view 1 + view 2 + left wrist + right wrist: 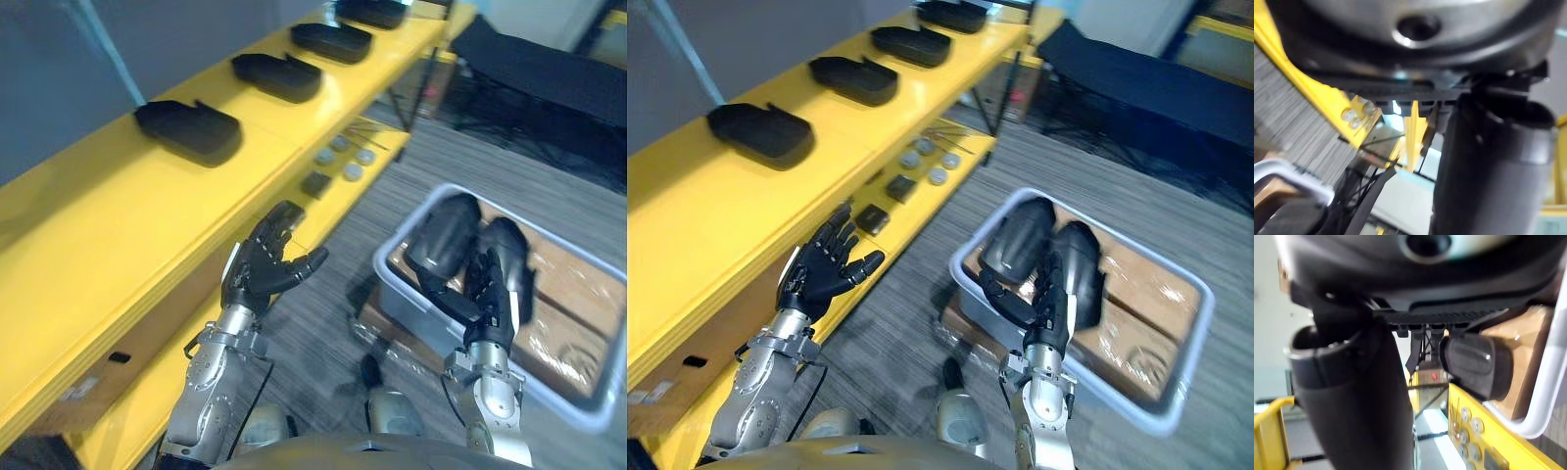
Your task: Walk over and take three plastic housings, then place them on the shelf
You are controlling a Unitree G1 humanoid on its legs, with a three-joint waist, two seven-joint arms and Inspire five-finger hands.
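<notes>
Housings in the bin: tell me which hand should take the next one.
Right, probably. The right hand is open just above the two housings in the bin; the left hand, open too, is over by the yellow shelf.

Farthest housing (372, 14), partly off-frame

Small round grey discs (909, 159) lie clustered near two dark square blocks (900, 188); a black, perhaps fabric, cot (1136, 78) stands on grey striped carpet (921, 269).
</notes>
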